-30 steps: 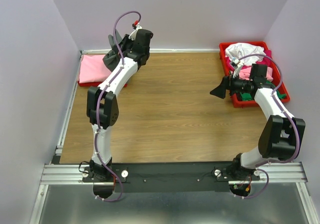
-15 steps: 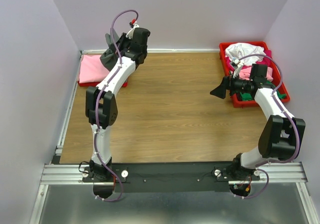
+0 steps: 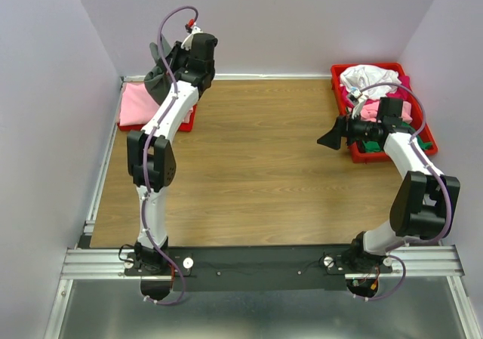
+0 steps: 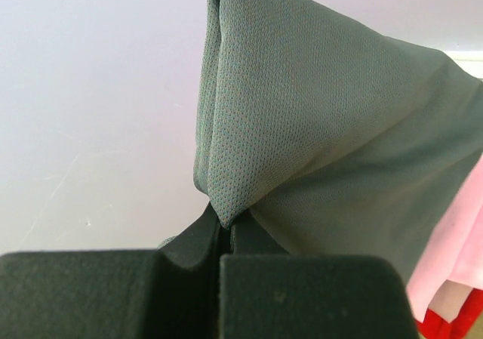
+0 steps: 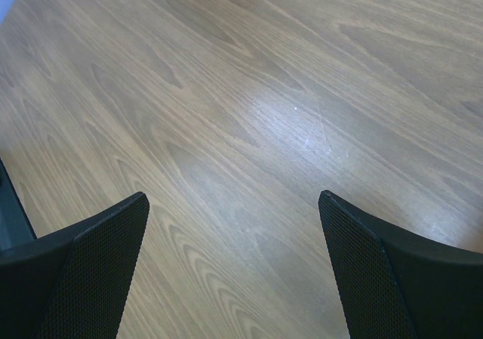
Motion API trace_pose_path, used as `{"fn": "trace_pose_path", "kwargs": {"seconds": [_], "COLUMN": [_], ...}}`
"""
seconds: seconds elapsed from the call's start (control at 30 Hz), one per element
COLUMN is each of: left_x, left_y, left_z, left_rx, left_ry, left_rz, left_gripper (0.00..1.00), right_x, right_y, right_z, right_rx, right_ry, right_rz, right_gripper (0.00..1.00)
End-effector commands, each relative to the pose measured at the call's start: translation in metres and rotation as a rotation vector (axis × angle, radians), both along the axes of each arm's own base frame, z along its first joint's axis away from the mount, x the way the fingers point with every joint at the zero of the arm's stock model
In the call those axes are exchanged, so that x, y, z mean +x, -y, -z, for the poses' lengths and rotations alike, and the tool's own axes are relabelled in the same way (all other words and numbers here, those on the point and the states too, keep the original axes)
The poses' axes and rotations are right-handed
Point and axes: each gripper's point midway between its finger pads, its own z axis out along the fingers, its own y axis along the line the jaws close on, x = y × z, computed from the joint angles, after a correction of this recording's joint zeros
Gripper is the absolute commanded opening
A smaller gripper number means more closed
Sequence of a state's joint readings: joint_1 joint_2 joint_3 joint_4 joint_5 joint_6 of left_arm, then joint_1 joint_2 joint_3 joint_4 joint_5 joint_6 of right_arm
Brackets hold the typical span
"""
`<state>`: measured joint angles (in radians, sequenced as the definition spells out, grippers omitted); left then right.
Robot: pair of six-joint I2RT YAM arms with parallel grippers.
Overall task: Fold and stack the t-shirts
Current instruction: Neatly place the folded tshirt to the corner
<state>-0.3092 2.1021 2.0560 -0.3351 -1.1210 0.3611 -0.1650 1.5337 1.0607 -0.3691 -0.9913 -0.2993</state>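
Dark grey t-shirt [image 3: 158,73] up in the air at the upper left of the overhead frame, lifted off the wooden tabletop [image 3: 256,173] and hanging above the folded pink t-shirt [image 3: 136,101], probably headed onto that stack! Upper right, a red tray [image 3: 337,78] holds a crumpled white t-shirt [image 3: 370,78] waiting its turn. Left claw [image 4: 223,241] is pinched tight on a grey fold so the cloth drapes free; right claw [image 5: 230,203] hovers over the wood, jaws wide apart, gripping nothing.
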Motion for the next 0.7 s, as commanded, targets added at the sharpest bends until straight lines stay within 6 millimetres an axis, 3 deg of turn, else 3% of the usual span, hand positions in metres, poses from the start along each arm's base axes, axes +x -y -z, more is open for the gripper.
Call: {"fn": "trace_pose_path", "kwargs": {"seconds": [0.0, 0.27, 0.67], "left_x": [0.014, 0.026, 0.015], "left_y": [-0.005, -0.017, -0.003], "left_z": [0.014, 0.036, 0.004], "left_rx": [-0.004, -0.025, -0.057], "left_ry": [0.005, -0.019, 0.037], "left_rz": [-0.016, -0.021, 0.019], "left_gripper": [0.00, 0.00, 0.00], "right_x": [-0.005, -0.005, -0.005], "right_y": [-0.001, 0.001, 0.001], "right_z": [0.003, 0.007, 0.008], "right_rx": [0.021, 0.021, 0.021], "right_ry": [-0.021, -0.031, -0.033], "right_rz": [-0.019, -0.015, -0.018], "right_gripper": [1.00, 1.00, 1.00]}}
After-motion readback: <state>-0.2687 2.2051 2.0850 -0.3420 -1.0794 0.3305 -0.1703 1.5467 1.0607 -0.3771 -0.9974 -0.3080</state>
